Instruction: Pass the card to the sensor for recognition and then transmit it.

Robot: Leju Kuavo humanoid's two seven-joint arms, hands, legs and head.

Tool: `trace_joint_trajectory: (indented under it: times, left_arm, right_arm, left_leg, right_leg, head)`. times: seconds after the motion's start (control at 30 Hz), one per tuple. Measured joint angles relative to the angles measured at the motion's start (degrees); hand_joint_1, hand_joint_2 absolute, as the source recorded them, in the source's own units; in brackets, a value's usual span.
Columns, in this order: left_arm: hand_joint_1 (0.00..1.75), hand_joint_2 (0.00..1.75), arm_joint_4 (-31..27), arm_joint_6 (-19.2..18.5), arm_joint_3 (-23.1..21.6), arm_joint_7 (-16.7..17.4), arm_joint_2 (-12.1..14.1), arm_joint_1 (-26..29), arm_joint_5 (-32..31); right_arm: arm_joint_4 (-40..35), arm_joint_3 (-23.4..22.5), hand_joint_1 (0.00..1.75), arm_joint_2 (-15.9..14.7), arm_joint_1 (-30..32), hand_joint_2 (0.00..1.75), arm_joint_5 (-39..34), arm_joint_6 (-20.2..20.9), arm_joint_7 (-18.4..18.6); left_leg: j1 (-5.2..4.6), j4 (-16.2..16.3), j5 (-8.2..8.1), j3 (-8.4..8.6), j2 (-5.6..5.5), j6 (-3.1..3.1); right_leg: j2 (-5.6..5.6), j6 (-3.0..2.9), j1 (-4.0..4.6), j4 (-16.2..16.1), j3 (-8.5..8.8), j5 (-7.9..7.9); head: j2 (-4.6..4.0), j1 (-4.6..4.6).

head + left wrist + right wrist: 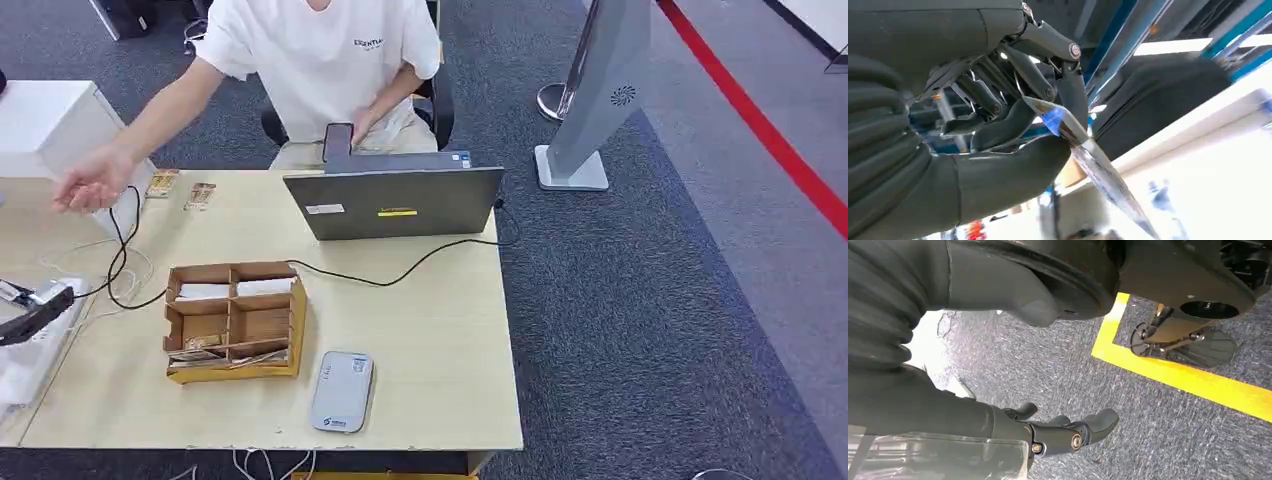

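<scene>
Left hand (1013, 125) is pinching the card (1083, 150) by one edge; could slip before reaching the person's hand (90, 185). Right hand (1068, 432) is hanging loose, holding nothing.

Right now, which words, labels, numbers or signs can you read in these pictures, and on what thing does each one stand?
No text reads in full.
White shirt of the person: small dark chest print, too small to read.
Laptop: white and yellow stickers, too small.
Grey sensor: blue mark and print, blurred.
Card the left hand holds: shiny print, blurred.
</scene>
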Motion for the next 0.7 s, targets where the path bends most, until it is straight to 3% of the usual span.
trace_joint_trajectory:
  times: [0.13,0.27,0.3,0.43,0.7]
  left_arm:
    - [1.75,1.75,-11.8,0.2,-2.3,0.1,-4.2,6.3,-0.7]
    - [1.75,1.75,-23.6,0.1,-8.9,3.9,-6.1,10.4,-0.8]
    - [1.75,1.75,-25.7,-0.1,-10.5,4.9,-6.2,10.7,-0.8]
    - [1.75,1.75,-33.8,-2.3,-20.4,14.9,-4.7,10.0,-0.8]
    - [1.75,1.75,-40.2,-4.0,-37.8,22.7,-2.5,3.3,-0.8]
  right_arm:
    - [0.0,0.0,0.0,0.0,0.0,1.75,-0.7,-0.4,0.0]
    - [0.1,0.0,0.0,0.1,0.1,1.75,-1.2,-0.7,0.0]
    - [0.1,0.0,0.0,0.2,0.1,1.75,-1.2,-0.8,0.0]
    - [0.2,0.0,0.0,0.3,0.1,1.75,-1.7,-1.2,-0.3]
    - [0.3,0.0,0.0,0.3,0.0,1.75,-1.7,-1.2,-0.2]
  left_leg:
    - [-0.03,0.0,-0.01,-0.01,-0.03,0.01]
    - [-0.05,0.0,-0.02,-0.03,-0.04,0.03]
    - [-0.05,0.0,-0.02,-0.03,-0.05,0.03]
    - [-0.03,0.1,-0.01,-0.03,-0.08,0.03]
    - [0.03,0.1,0.03,-0.02,-0.13,0.0]
  right_leg:
    - [-0.01,0.0,-0.02,-0.1,0.01,0.0]
    - [-0.02,0.03,-0.02,-0.1,0.0,0.02]
    - [-0.05,0.04,-0.02,-0.1,0.0,0.02]
    - [-0.09,0.06,-0.01,-0.1,-0.01,0.05]
    - [-0.15,0.0,0.04,0.0,0.04,0.1]
  head:
    - [0.0,0.02]
    - [0.0,0.0]
    - [0.0,0.0]
    - [0.0,-0.02]
    - [0.0,-0.04]
